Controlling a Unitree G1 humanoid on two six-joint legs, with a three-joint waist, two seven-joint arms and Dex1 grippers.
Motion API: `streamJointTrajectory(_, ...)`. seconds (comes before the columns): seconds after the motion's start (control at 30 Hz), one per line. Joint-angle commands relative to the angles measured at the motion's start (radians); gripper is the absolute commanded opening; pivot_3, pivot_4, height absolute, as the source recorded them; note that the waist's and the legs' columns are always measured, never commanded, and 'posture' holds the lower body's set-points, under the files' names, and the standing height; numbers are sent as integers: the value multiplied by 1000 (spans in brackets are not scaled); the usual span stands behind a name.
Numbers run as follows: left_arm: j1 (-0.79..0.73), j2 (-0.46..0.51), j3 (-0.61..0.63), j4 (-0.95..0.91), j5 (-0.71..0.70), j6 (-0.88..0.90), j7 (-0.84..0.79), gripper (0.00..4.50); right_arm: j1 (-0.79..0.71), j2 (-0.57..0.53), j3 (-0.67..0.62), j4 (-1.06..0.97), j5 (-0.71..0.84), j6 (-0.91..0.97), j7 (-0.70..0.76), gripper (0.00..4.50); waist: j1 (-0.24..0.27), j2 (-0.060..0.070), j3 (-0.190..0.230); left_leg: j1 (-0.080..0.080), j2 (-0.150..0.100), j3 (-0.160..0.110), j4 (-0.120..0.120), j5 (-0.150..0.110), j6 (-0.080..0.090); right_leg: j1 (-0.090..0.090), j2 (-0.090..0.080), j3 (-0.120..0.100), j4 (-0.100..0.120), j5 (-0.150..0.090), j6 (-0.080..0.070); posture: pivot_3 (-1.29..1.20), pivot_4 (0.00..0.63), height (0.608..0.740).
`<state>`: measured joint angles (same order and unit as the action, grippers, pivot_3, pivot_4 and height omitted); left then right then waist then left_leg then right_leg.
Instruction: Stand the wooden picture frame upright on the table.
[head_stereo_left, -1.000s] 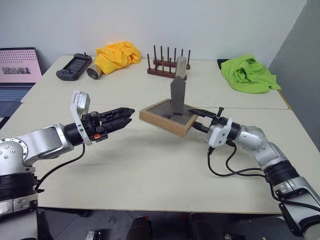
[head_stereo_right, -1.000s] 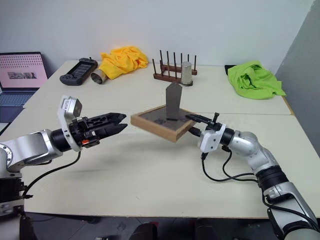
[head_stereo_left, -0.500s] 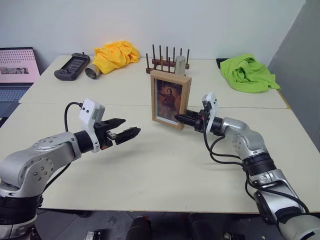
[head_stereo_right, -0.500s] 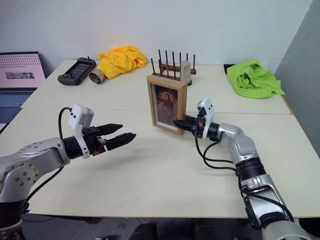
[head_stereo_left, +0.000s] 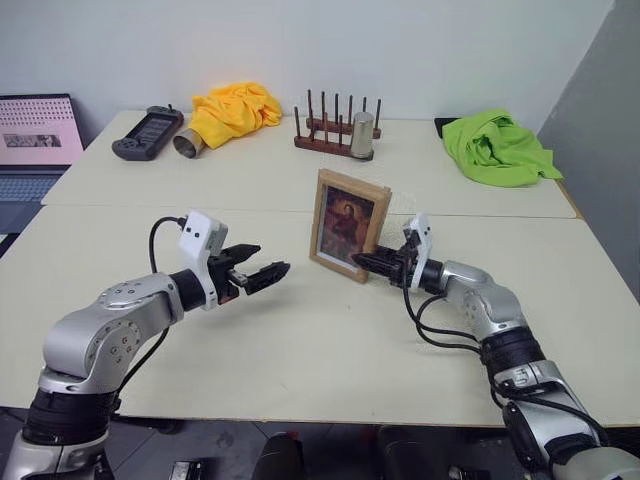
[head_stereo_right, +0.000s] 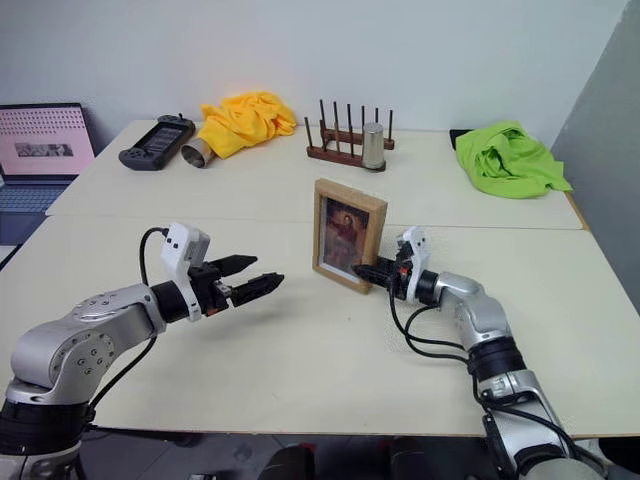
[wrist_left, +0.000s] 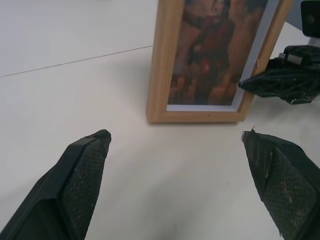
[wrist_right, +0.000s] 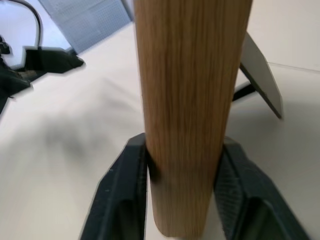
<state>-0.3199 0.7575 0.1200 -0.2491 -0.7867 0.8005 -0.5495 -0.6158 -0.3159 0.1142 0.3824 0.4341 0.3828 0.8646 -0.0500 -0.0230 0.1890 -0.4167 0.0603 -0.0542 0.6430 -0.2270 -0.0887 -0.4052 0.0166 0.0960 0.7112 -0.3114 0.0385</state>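
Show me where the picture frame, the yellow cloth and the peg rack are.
wooden picture frame (head_stereo_left: 347, 224), left eye view, on the painted portrait.
yellow cloth (head_stereo_left: 234, 109), left eye view, on its bunched middle.
peg rack (head_stereo_right: 333, 153), right eye view, on its dark wooden base.

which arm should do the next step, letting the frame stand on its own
Right. The right gripper already brackets the frame at its right side edge, fingers on both faces, so it only needs to open and back off. The frame stands on the table with its stand folded out. The left gripper hangs open, apart from it.
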Motion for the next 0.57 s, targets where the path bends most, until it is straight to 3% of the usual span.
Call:
streamJointTrajectory(0.03,-38,-7,-8,29,47,-21,-32,4500,49,-32,-23,-112,-30,-2,-19,2836,-1,0,0,0,0,0,0,0,0,0,0,0,0,0,0,0,150,740)
streamJointTrajectory(0.23,-69,-32,-18,74,93,-26,-69,4500,230,-121,-65,-365,-45,71,-93,4407,-4,0,0,0,0,0,0,0,0,0,0,0,0,0,0,0,150,740)
streamJointTrajectory(0.37,-104,-21,-16,118,117,-25,-112,4500,338,-193,-135,-609,11,202,-150,4473,-1,0,0,0,0,0,0,0,0,0,0,0,0,0,0,0,150,740)
streamJointTrajectory(0.57,-144,-1,-24,167,154,-29,-184,4500,362,-214,-199,-813,108,354,-220,4473,-13,0,0,1,2,0,0,0,0,0,3,1,1,0,0,0,150,740)
